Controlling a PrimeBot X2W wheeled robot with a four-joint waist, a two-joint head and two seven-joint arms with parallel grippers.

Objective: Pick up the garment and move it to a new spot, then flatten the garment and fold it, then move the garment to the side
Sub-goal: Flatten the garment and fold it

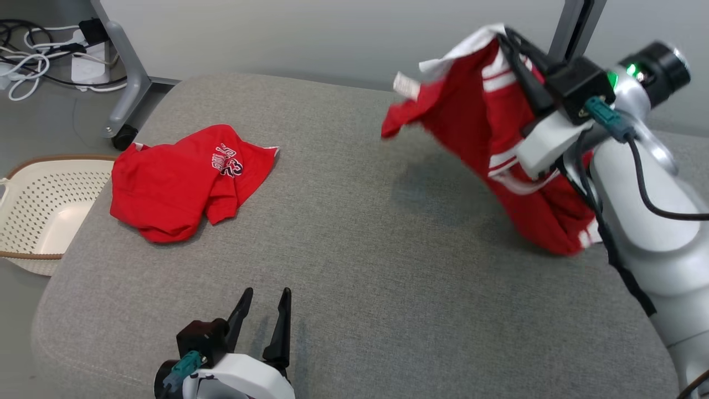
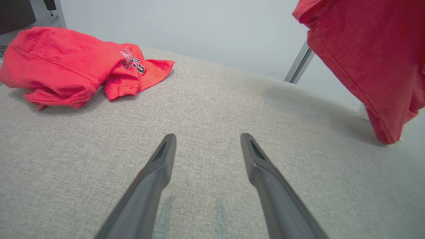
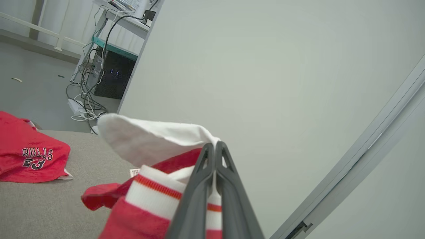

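Garment (image 1: 498, 138) is off the cushion (image 1: 360, 266), hanging from the right gripper (image 3: 215, 146) at the far right of the head view. It's red with white stripes and a white panel at the top. A small white tag (image 1: 406, 85) sticks out on its left side.

Right jaws are pressed together with a thin fold of the striped edge pinched between them; you get a clean look at that in the right wrist view. The cloth drapes down from the fingers, past the pale forearm (image 1: 637, 221), with its lower end near the cushion's right side. You can't tell from these views whether it touches the upholstery. Its outline is a bit motion-blurred in the head view, and it throws a soft shadow on the cushion below.

Left gripper (image 1: 266, 292) sits low at the near edge, fingers pointing up the head view. Its jaws are wide apart over bare grey upholstery, and it's well apart from the garment.

You've also got a second red item, a Bulls 23 jersey (image 1: 177, 177). It lies crumpled on the cushion's far left, print facing up, well apart from both grippers.

Just off the cushion's left edge there's a cream perforated basket (image 1: 33, 210) on the floor. Further back you'll see a grey frame leg (image 1: 124, 88) on a caster and a tangle of cables (image 1: 27, 55).
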